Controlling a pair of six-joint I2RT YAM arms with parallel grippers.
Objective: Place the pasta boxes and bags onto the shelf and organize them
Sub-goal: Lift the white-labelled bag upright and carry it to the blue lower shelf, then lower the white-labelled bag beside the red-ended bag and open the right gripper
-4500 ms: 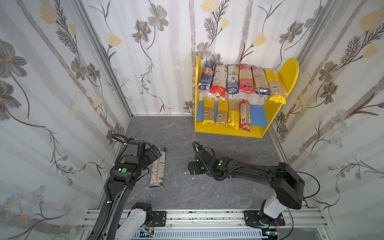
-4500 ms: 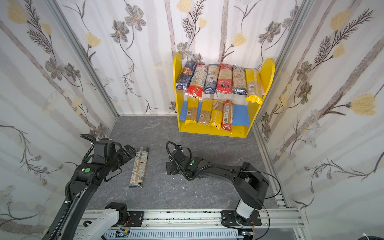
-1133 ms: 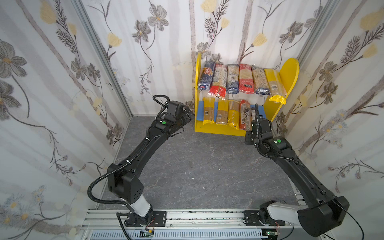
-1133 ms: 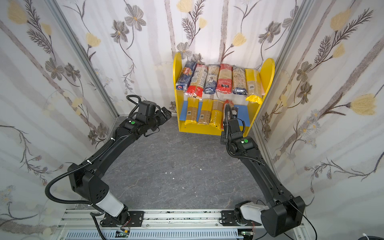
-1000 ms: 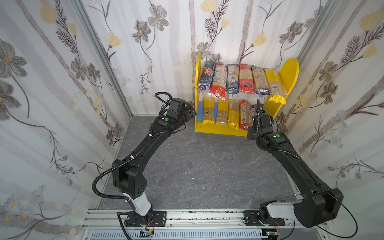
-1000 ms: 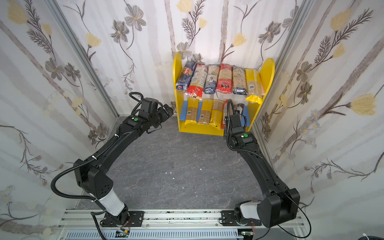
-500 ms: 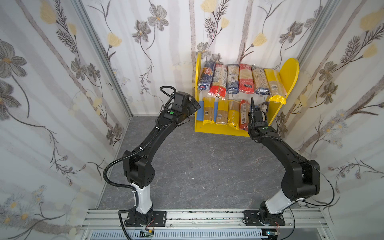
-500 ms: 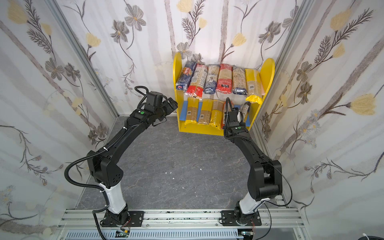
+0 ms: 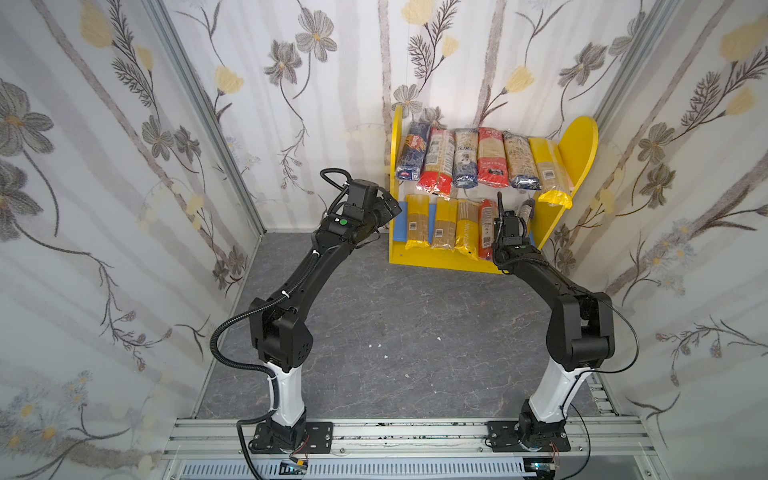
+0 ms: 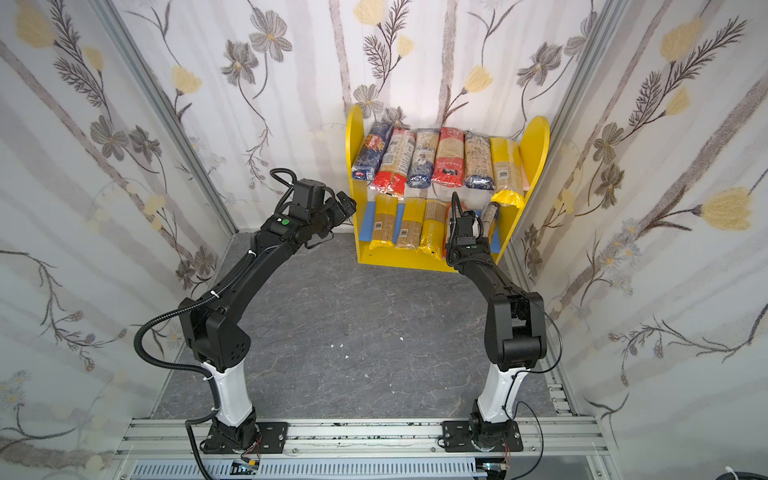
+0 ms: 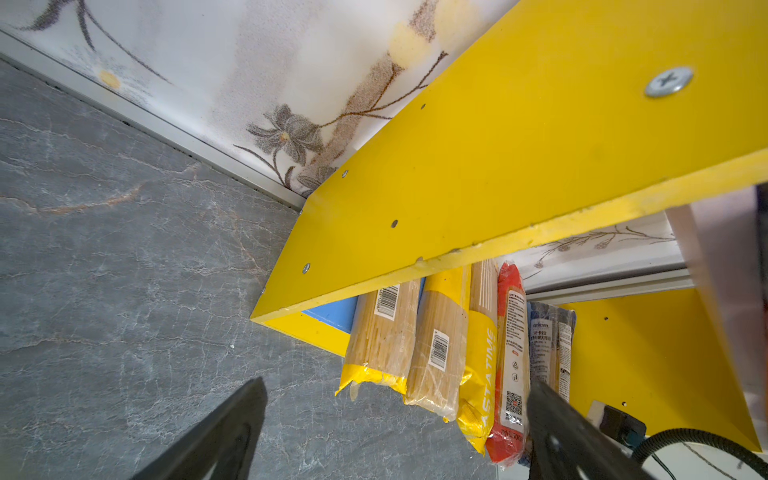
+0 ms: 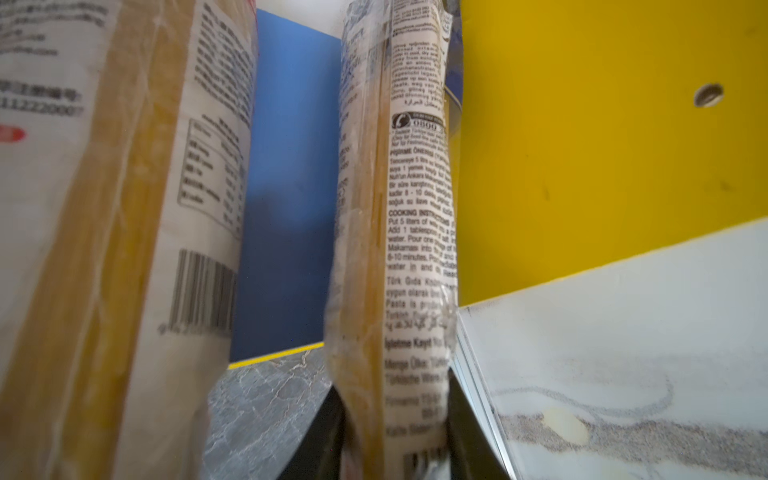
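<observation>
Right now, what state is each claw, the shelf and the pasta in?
Left claw: open, empty, left of the shelf.
Right claw: shut on a spaghetti packet.
Spaghetti packet: inside the lower tier's right end, apart from its neighbour.
Upper row: six packets side by side.
Lower row: four packets side by side.
Shelf: upright, both tiers loaded.

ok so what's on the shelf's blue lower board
Four packets side by side, three yellow-ended, one red; the right claw holds a fifth packet beside them. The upper row covers their far ends.
</observation>
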